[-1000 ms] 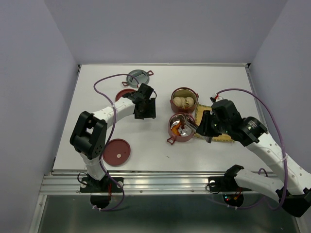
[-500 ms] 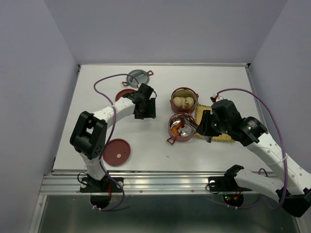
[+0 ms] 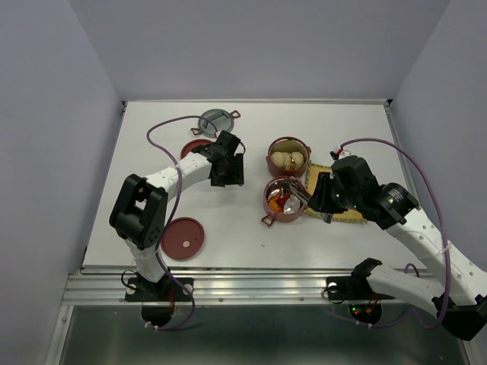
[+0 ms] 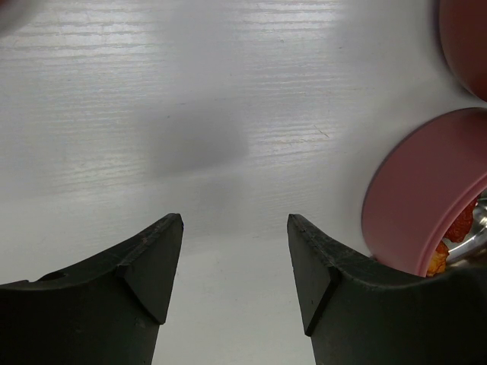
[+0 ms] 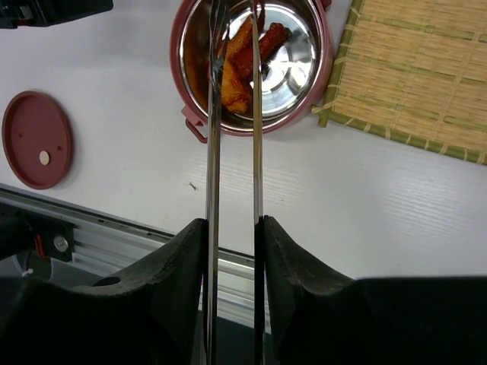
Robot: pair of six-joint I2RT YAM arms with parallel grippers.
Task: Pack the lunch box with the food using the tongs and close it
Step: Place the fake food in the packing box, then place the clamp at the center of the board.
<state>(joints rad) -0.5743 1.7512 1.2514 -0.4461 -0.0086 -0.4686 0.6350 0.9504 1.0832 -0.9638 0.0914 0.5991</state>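
**Right arm gripping the tongs over one tier; left jaws standing apart**

Overhead view, centre right: the right gripper (image 3: 319, 196) is clenching the tongs (image 3: 297, 195), its two fingers pressing the silver arms toward each other. In the right wrist view the tongs (image 5: 212, 152) are running up the middle of the frame and over the lower bowl (image 5: 327, 53). Their tips are cut off by the top edge, so whether they are pinching any of the fried pieces (image 5: 240, 61) cannot be told. The mat (image 5: 411, 76) is lying at upper right, partly out of frame.

Overhead, the lower bowl (image 3: 268, 205) is sitting just below the upper bowl (image 3: 272, 161), which is holding pale buns (image 3: 287, 159). The lid (image 3: 183, 238) is lying apart at lower left on the table (image 3: 251, 243).

The left gripper (image 3: 227, 171) is released and grasping nothing. Its arm is partly hiding a third red bowl (image 3: 192, 146), below a grey round piece (image 3: 214, 120) too small to identify. The left wrist view is showing bowl walls and some fried pieces at its right edge.
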